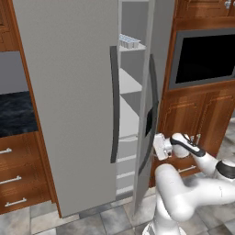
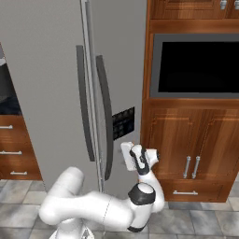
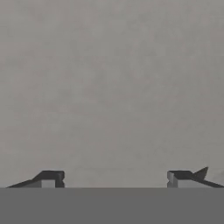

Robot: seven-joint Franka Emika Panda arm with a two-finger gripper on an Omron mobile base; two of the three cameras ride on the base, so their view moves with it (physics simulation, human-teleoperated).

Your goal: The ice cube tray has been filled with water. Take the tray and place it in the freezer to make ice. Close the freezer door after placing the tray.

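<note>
The ice cube tray, white with pale-blue cells, lies on an upper white shelf inside the freezer. The freezer's right-hand door stands ajar, leaving a narrow gap through which the shelves show. My gripper is low on the outer face of that door, just below its dark dispenser panel. In the hand view the grey door face is right in front of the gripper. The fingertips stand wide apart with nothing between them, so it is open.
A black wall oven sits in wooden cabinets right of the freezer, with cupboard doors and a drawer below. A dark stone counter over wooden drawers lies to the left. Long dark door handles run down the centre. The floor is grey tile.
</note>
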